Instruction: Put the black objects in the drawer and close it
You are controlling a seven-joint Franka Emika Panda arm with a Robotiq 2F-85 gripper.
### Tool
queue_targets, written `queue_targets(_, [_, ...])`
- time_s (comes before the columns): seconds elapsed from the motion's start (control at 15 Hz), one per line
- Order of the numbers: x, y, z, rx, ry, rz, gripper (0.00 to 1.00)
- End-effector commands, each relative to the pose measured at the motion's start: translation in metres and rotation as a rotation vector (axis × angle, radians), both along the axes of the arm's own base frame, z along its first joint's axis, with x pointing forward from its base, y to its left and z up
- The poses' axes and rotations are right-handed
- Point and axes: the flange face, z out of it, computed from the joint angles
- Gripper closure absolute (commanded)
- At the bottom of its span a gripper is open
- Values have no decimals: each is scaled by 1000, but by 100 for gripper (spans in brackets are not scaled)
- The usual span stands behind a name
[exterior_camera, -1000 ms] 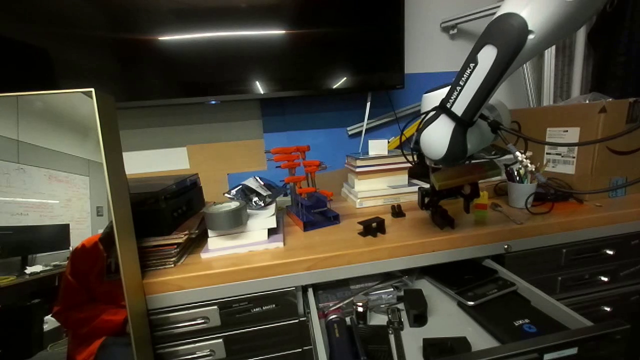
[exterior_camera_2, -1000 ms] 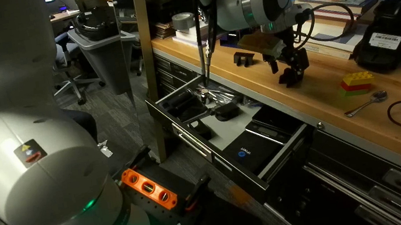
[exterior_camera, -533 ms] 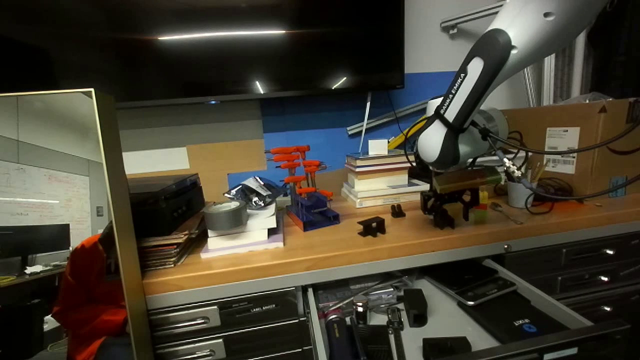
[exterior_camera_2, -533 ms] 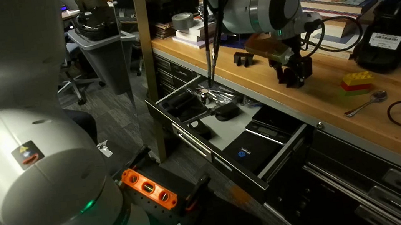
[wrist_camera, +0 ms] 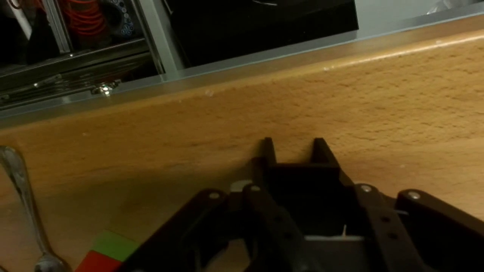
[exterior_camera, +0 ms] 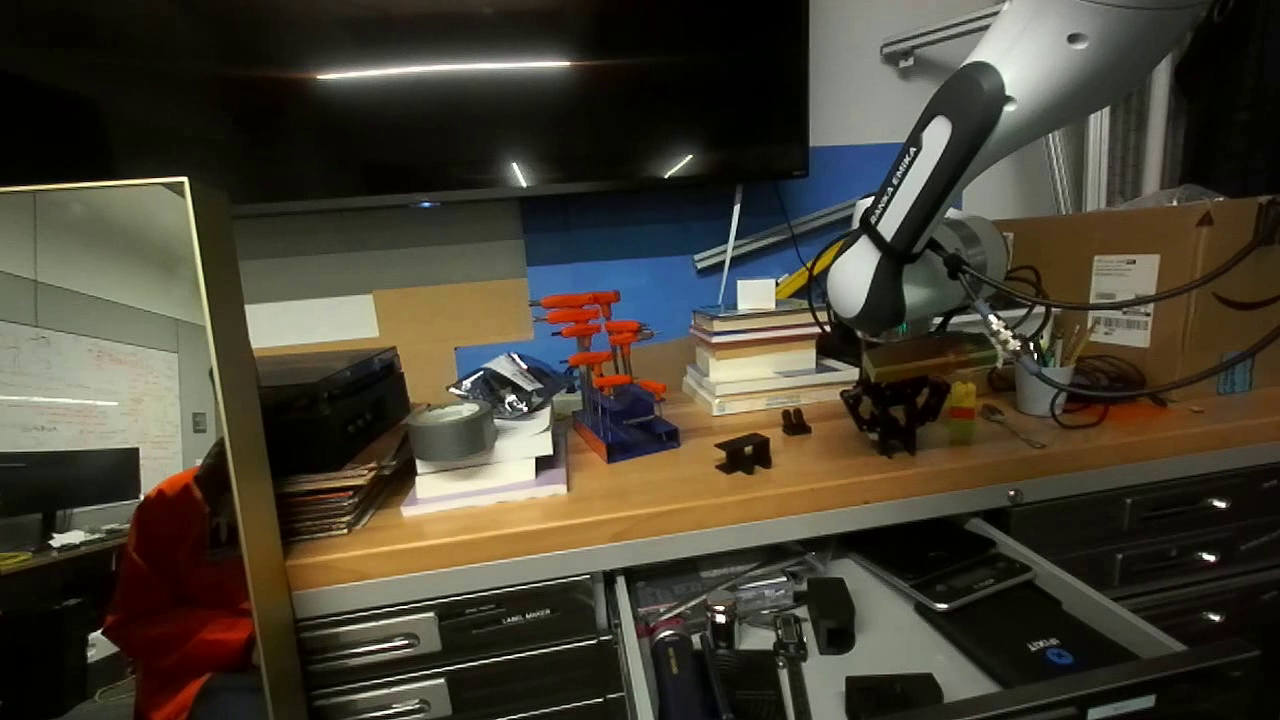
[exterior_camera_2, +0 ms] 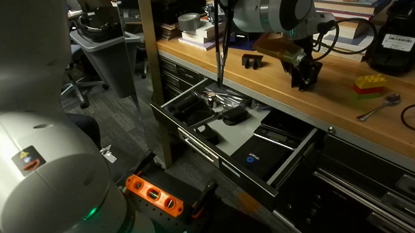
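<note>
Since half a second ago the gripper (exterior_camera: 895, 425) has drawn together, and it now pinches the black piece (wrist_camera: 302, 175) from both sides, low over the table (exterior_camera: 640, 500); whether the piece touches the table cannot be told. Its two prongs point away from the gripper, which by both exterior views seems downward; too much is covered to give its long axis. It looks like matte plastic, so I judge it light, stiff and not very slippery, though the prongs may be weak; the body behind them, where it is held, seems the right place to grip.

Farther along the table, the bracket (exterior_camera: 745, 448) stands on its legs, plate uppermost, its long axis lying more along the table than across; pinching across its narrow width should suit. Behind it the stub (exterior_camera: 796, 424) has two prongs pointing up and calls for a low hold. Below, the drawer (exterior_camera: 895, 640) is pulled out, with black blocks (exterior_camera: 830, 615) inside.
</note>
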Motion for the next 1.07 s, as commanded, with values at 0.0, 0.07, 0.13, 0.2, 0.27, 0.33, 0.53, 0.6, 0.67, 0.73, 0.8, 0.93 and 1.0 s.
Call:
queue_targets(0.0, [-14,5,10,71,68,35,78])
queue_targets(0.07, [-19,8,12,92,88,46,78])
queue_targets(0.13, [-30,15,14,121,113,74,78])
queue_targets(0.2, [-37,21,16,156,134,114,78])
queue_targets(0.27, [-49,29,19,192,156,145,78])
queue_targets(0.33, [-60,37,19,230,176,181,78])
queue_targets(0.53, [-99,63,16,317,231,268,78])
queue_targets(0.6, [-110,72,13,336,250,289,78])
queue_targets(0.67, [-121,82,8,346,264,309,78])
queue_targets(0.73, [-130,90,3,356,277,328,78])
queue_targets(0.8, [-137,98,-5,352,281,336,78])
queue_targets(0.93, [-147,112,-20,345,276,354,78])
queue_targets(1.0, [-150,117,-26,342,272,353,78])
